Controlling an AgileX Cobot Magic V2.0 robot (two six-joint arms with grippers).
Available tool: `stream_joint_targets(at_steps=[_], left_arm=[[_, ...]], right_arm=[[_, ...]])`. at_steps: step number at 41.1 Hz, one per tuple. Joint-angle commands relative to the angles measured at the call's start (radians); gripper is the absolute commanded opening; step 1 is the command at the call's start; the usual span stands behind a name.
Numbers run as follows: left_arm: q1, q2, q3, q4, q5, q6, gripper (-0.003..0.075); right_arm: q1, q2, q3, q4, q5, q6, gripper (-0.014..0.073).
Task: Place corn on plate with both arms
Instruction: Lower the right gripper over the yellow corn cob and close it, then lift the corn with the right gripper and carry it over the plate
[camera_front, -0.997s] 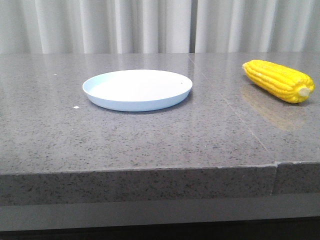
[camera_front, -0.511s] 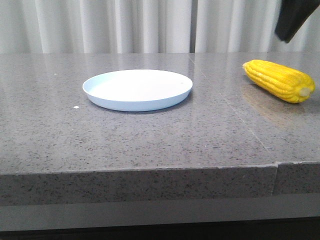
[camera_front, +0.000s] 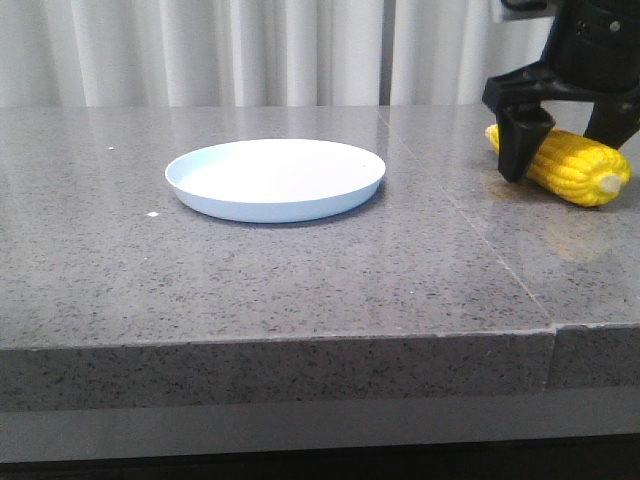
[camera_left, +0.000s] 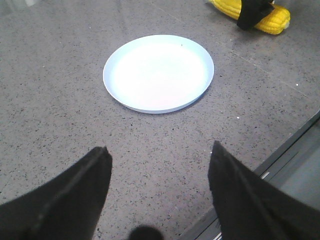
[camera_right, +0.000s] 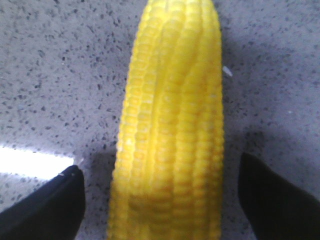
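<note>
The yellow corn (camera_front: 575, 165) lies on the grey stone table at the far right, stub end toward the front. It also shows in the right wrist view (camera_right: 172, 125) and the left wrist view (camera_left: 270, 20). My right gripper (camera_front: 565, 150) is open and straddles the corn, one finger on each side with gaps to the cob (camera_right: 159, 200). The pale blue plate (camera_front: 275, 178) sits empty at table centre, also in the left wrist view (camera_left: 159, 72). My left gripper (camera_left: 159, 165) is open and empty above the table's near edge, short of the plate.
The grey speckled table (camera_front: 300, 280) has a seam running toward the front right and a front edge (camera_front: 300, 345). White curtains (camera_front: 250, 50) hang behind the table.
My right arm has come down from the upper right and now straddles the corn with open fingers. The corn and plate have not moved.
</note>
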Motion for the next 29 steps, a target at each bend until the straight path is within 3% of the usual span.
stream_joint_targets(at_steps=[1,4,8,17,29], left_arm=[[-0.006,-0.002,-0.027,-0.006,-0.075,-0.009,0.0421],[-0.006,-0.002,-0.027,-0.006,-0.075,-0.009,0.0421],[-0.006,-0.002,-0.027,-0.006,-0.075,-0.009,0.0421],[-0.006,-0.002,-0.027,-0.006,-0.075,-0.009,0.0421],[-0.006,-0.002,-0.027,-0.006,-0.075,-0.009,0.0421]], right_arm=[[-0.006,-0.041,-0.036,-0.015,-0.026,-0.008,0.0489],[-0.006,-0.046,-0.036,-0.014,-0.030,-0.008,0.0337],[-0.004,-0.064,-0.036,-0.006,-0.033,-0.008,0.0246],[0.029,-0.149,-0.040,0.013,-0.014,-0.008,0.0246],[0.200,-0.172,-0.210,0.115,0.123,-0.009,0.0248]])
